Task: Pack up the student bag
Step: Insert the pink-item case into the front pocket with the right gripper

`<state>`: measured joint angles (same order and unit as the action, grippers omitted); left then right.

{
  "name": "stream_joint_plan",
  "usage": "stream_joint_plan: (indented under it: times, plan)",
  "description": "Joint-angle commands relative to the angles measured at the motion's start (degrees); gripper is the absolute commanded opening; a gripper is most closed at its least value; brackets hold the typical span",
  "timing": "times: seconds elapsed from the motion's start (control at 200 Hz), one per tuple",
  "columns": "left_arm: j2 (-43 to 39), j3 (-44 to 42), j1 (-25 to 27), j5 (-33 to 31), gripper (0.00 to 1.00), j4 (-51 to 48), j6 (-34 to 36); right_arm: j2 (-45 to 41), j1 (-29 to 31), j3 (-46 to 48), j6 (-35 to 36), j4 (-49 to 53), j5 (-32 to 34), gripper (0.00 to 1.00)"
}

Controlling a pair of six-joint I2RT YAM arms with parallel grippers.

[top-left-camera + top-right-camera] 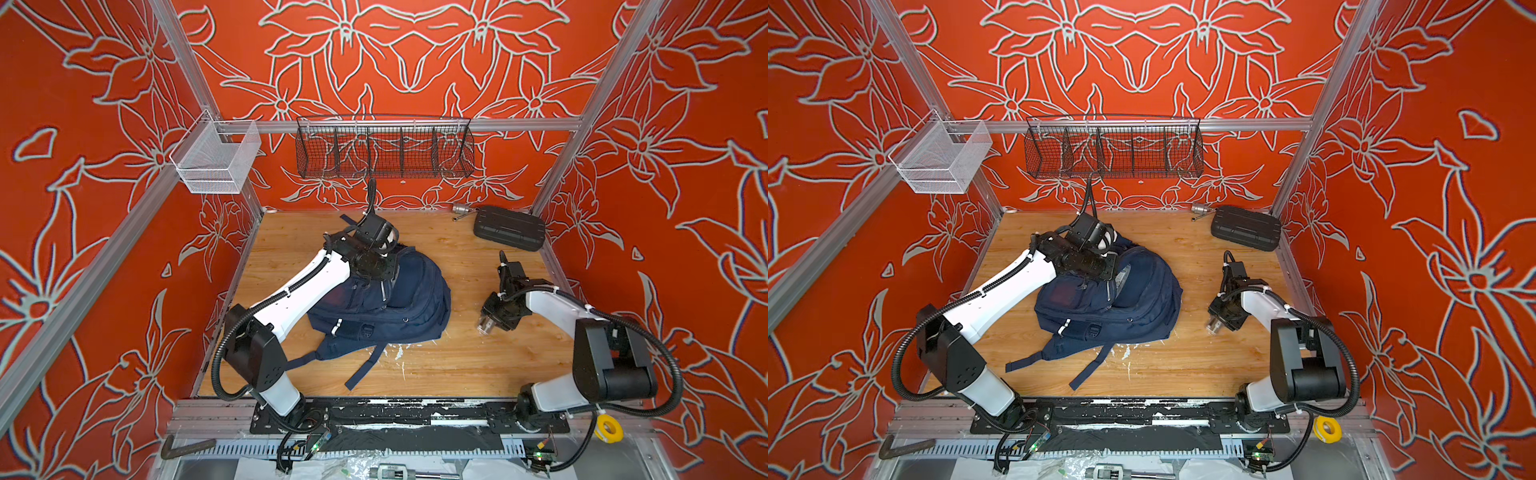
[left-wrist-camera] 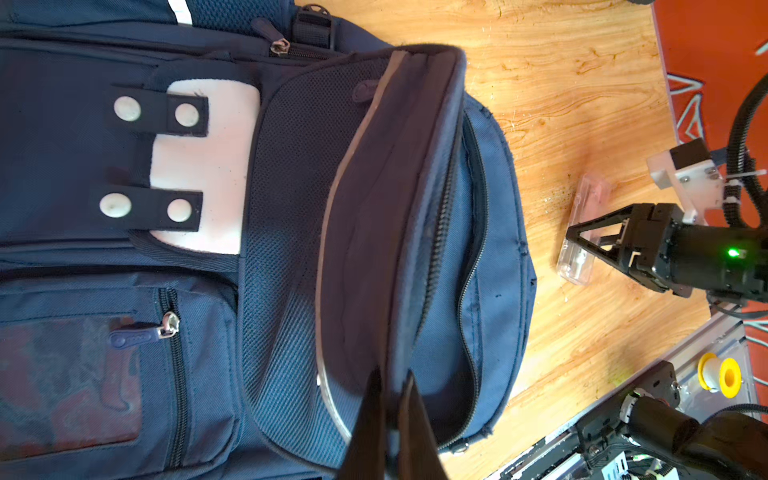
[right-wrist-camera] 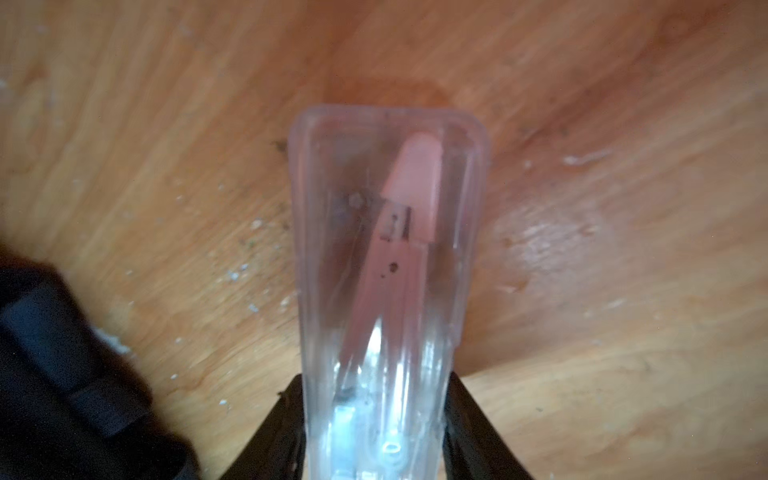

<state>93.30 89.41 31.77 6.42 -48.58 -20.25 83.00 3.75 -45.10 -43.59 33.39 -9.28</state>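
Observation:
The student bag (image 1: 415, 307) (image 1: 1142, 307), a navy backpack with a white patch (image 2: 208, 166), lies mid-table on the wood with its straps toward the front. My left gripper (image 2: 392, 386) is shut on the raised edge of the bag's unzipped top flap (image 2: 395, 199), holding it up over the opening. In both top views that gripper sits at the bag's far end (image 1: 384, 249). To the right of the bag lies a clear plastic case (image 3: 386, 249) (image 2: 582, 224) with a pink tool inside. My right gripper (image 3: 374, 380) (image 1: 486, 326) (image 1: 1212, 326) has a finger pressed on each long side of it.
A black ribbed hard case (image 1: 509, 228) and a small metal tool (image 1: 461, 210) lie at the back right. A black wire basket (image 1: 384, 151) and a white mesh basket (image 1: 216, 160) hang on the rails. A yellow tape roll (image 1: 608, 428) sits front right.

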Motion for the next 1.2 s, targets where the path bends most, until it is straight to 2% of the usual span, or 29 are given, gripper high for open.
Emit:
stream_joint_plan:
  times: [0.0, 0.205, 0.305, 0.595, 0.776, 0.866, 0.951, 1.011, 1.131, 1.196]
  plan:
    - [-3.00, -0.54, -0.87, -2.01, 0.00, 0.40, 0.18, -5.29, 1.16, -2.98, 0.91, -2.54, -5.19, 0.48]
    - [-3.92, -0.90, -0.91, -1.63, 0.00, 0.53, 0.00, -10.20, 4.07, -6.82, -2.96, -7.45, -12.54, 0.47]
    - [-3.82, -1.01, -0.90, -1.08, 0.00, 0.72, -0.30, -10.51, 7.81, -9.89, -4.48, -11.67, -14.76, 0.46]
    - [-3.38, -0.98, -0.87, 0.15, 0.00, 1.68, -1.56, -0.36, 23.13, -20.74, -9.57, -21.54, -17.61, 0.48]
    - [-3.82, -0.86, -0.87, -0.05, 0.00, 1.73, -2.02, 5.26, 29.04, -17.16, -15.45, -30.12, -17.91, 0.48]
    - [-3.99, -0.89, -0.89, -0.18, 0.00, 2.04, -2.26, 6.09, 30.18, -15.92, -16.35, -29.73, -15.65, 0.49]
    - [-4.00, -0.90, -0.91, 0.32, 0.00, 2.34, -2.57, 7.12, 30.20, -16.80, -15.01, -26.83, -15.11, 0.57]
    - [-3.87, -0.81, -0.91, 0.55, 0.00, 2.54, -2.74, 7.94, 30.26, -18.65, -12.84, -23.40, -14.64, 0.68]
    - [-3.78, -0.68, -0.84, 0.79, 0.00, 2.44, -3.00, 7.52, 30.27, -20.74, -10.73, -20.64, -11.95, 0.83]
    - [-3.80, -0.72, -0.78, 0.88, 0.00, 2.47, -3.12, 6.94, 30.18, -21.74, -9.53, -19.49, -10.76, 0.88]
